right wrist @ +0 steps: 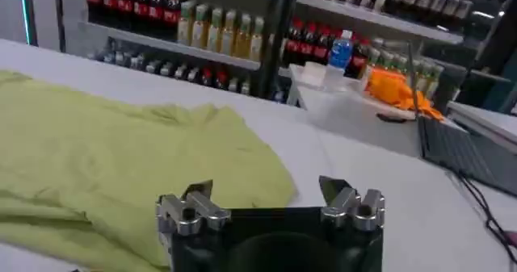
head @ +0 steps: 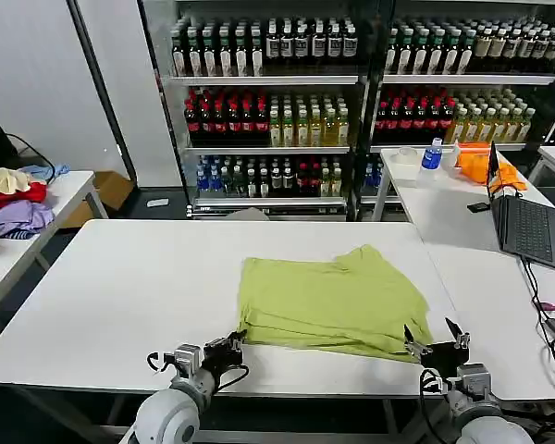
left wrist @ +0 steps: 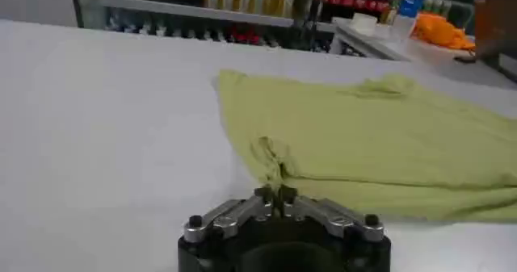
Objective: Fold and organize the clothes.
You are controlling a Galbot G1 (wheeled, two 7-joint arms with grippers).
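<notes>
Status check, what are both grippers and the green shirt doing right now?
Left gripper shut on T-shirt near-left corner. Right gripper open at near-right corner. T-shirt partly folded on white table. Nothing in the way.

Lime yellow-green T-shirt (head: 338, 301) folded, layers stacked, lying flat mid-worktop (head: 120, 287) before me. Near-left corner bunched, pinched in my left end effector (head: 231, 346). Near-right hem close beside my right end effector (head: 435, 339), fingers spread apart.
</notes>
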